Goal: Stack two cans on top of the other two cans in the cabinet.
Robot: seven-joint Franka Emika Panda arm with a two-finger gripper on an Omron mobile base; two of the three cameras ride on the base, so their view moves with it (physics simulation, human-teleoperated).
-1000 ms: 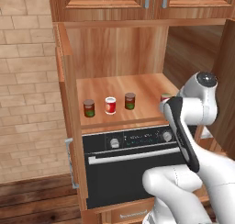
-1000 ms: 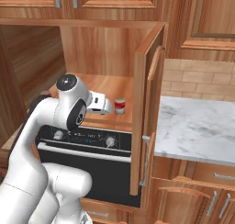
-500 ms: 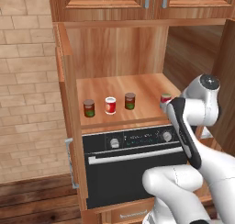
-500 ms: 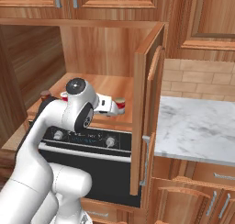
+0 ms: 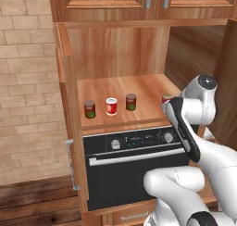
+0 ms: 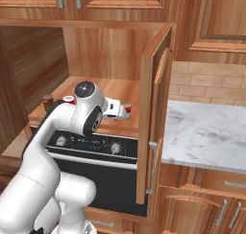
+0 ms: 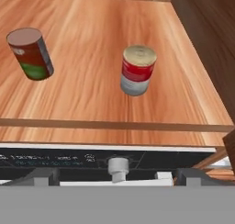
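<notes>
Hanging just off the front edge of the flat wooden shelf [image 7: 92,103] in the tall warm-brown wooden cabinet [image 5: 69,128], over the black built-in oven [image 5: 134,174]: the white arm's pincer [image 6: 120,109], apart from every tin. Cannot tell whether spread or pressed together. Straight ahead, upright near the shelf's front right corner: a small gold-topped tin with a bright red and white label [image 7: 137,70]. Farther toward the left edge along the front: a same-sized tin with a dark red-brown and green label [image 7: 30,53], then a second red-and-white tin [image 5: 111,106], then a second dark tin [image 5: 90,109], all well apart. Probably the approach to the first grasp, with nothing stacked yet. Main hazards, as a judgement: coming in too low and catching the shelf's front edge or the oven's control strip; closing off-centre and tipping the near tin, likely rolling it off the front edge close by; swinging wide and brushing the cabinet's right wall, tight beside that corner. Later, setting down off-centre on a dark tin's narrow top, toppling both, or sweeping the neighbours during the carry along the front edge.
</notes>
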